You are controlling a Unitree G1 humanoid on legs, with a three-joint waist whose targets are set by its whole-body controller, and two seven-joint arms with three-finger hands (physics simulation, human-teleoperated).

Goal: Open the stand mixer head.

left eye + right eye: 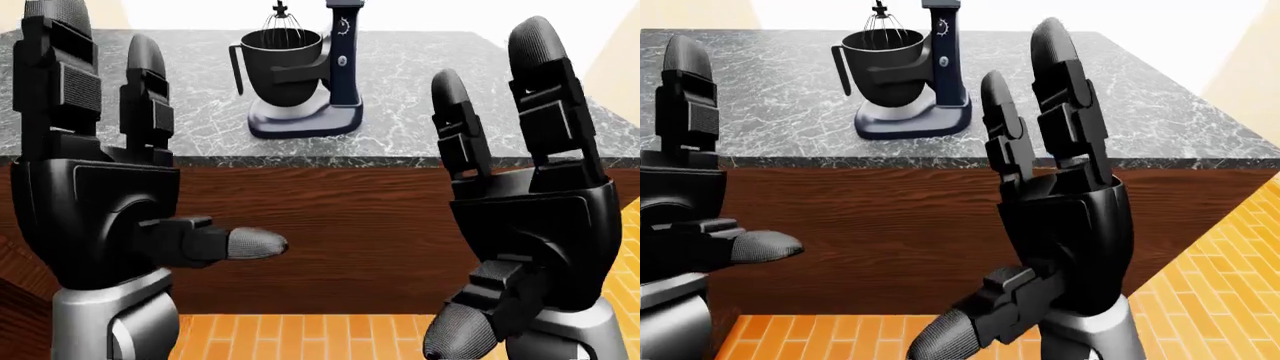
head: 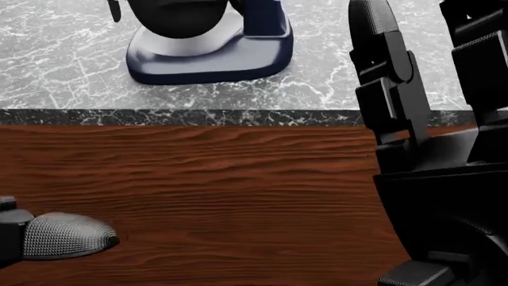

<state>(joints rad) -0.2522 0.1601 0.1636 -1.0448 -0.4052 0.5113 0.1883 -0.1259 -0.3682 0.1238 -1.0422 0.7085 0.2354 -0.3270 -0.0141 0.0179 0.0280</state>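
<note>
stand mixer (image 1: pixel 305 75) untouched, fingers (image 1: pixel 530 90) spread, empty

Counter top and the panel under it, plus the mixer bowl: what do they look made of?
Counter top: looks like polished grey stone, marble or granite, going by the white veining. Panel: reddish-brown wood or veneer, with wavy horizontal grain. Bowl: dark and smooth with a soft sheen, perhaps coated metal or plastic; the render leaves it open.
</note>
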